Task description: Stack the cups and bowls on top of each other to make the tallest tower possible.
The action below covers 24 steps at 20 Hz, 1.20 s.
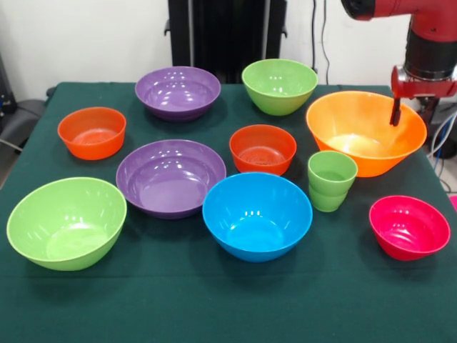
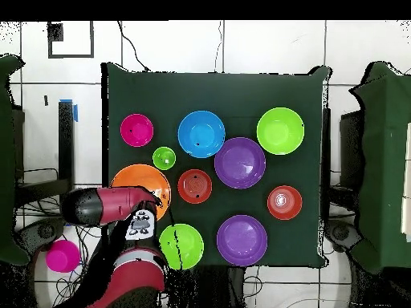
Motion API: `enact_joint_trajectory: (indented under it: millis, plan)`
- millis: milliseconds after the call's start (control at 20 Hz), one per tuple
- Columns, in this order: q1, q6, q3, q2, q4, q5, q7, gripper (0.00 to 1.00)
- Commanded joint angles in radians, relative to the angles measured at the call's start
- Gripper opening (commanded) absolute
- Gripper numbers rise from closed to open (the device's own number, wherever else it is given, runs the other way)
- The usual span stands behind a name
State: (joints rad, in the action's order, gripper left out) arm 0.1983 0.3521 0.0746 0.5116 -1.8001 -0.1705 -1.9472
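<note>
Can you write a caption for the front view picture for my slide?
Robot gripper hovers over the big orange-yellow bowl, with eight more colourful bowls and stacked green cups waiting on the table.

Red and black robot arm [image 1: 428,43] cut off by front view's top edge, upper right. Gripper [image 1: 395,113] there shows one dark tip over the large orange-yellow glossy plastic bowl [image 1: 366,132]; jaw state unreadable. Overhead, arm [image 2: 108,204] covers that bowl's [image 2: 136,178] lower-left part. Stacked light-green plastic tumblers [image 1: 330,180]: count unclear.

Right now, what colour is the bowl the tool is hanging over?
Orange-yellow: the largest bowl, under the tool. The front view shows it best.
</note>
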Motion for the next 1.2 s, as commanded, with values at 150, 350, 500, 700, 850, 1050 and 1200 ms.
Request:
enact_joint_trajectory:
  millis: [150,350,500,700,850,1050,1200]
  plan:
    - [0.014,-0.095,0.041,-0.056,0.077,0.031,-0.104,1.00]
    - [0.014,-0.058,0.024,-0.039,0.083,0.032,-0.094,1.00]
    - [0.008,-0.024,0.020,-0.029,0.085,0.032,-0.085,1.00]
    - [0.013,-0.011,0.003,-0.022,0.090,0.033,-0.087,1.00]
    - [0.026,-0.013,-0.015,-0.021,0.097,0.035,-0.092,1.00]
    - [0.035,0.005,-0.033,-0.017,0.101,0.042,-0.085,1.00]
    - [0.057,0.013,-0.066,-0.014,0.093,0.023,-0.121,0.00]
